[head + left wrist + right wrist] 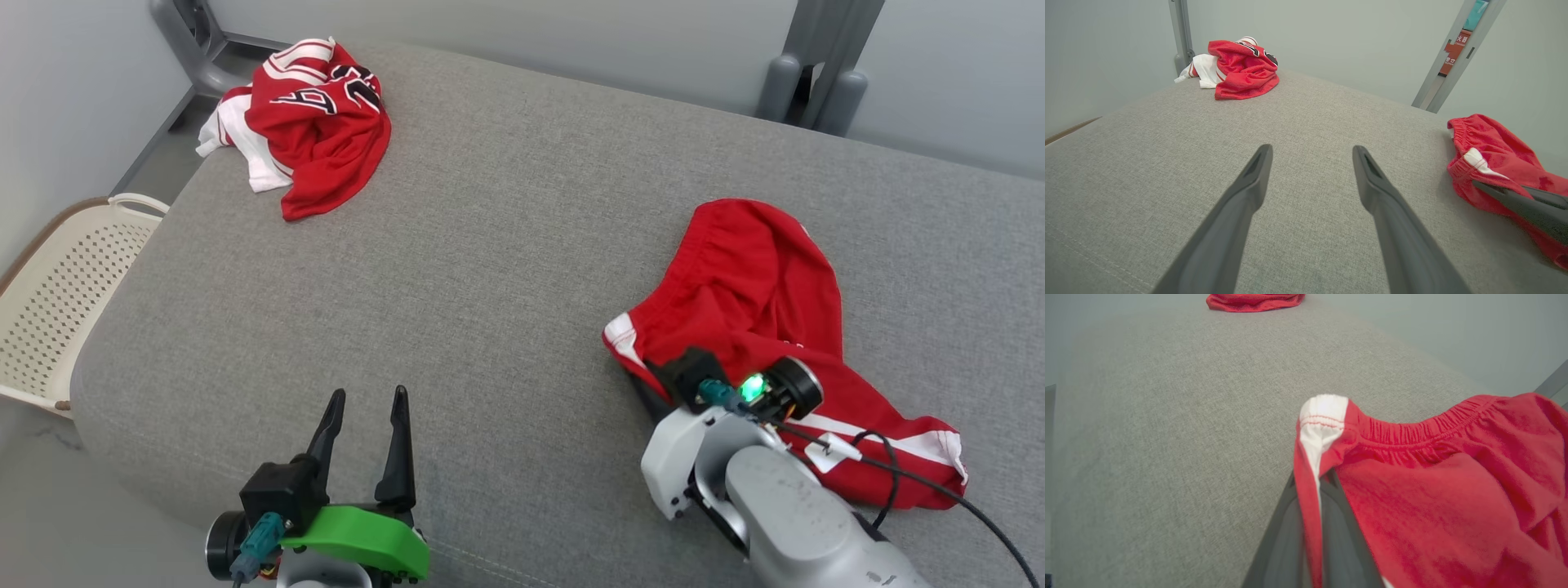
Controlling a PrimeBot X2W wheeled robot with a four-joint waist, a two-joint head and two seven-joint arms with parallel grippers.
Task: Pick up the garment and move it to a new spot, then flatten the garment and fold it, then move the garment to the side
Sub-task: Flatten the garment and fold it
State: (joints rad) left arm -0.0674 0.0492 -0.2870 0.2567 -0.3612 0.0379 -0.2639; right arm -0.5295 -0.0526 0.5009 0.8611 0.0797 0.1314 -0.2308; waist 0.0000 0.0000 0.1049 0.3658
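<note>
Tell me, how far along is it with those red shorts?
Barely begun. Done: the right jaws are shut on the waistband corner of the red shorts. In hand: the pick-up; the shorts lie crumpled on the grey cushion, not yet lifted. The left jaws stand open, empty. To come: moving, flattening, folding, setting aside.

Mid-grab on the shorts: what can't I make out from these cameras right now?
- Right wrist view: how many layers the right gripper pinches; shorts fabric drapes over its fingers.
- Head view: those fingertips, hidden behind the wrist.
- Head view: jersey number, crumpled.
- Left wrist view: shorts' far end, cut by the right edge.
</note>
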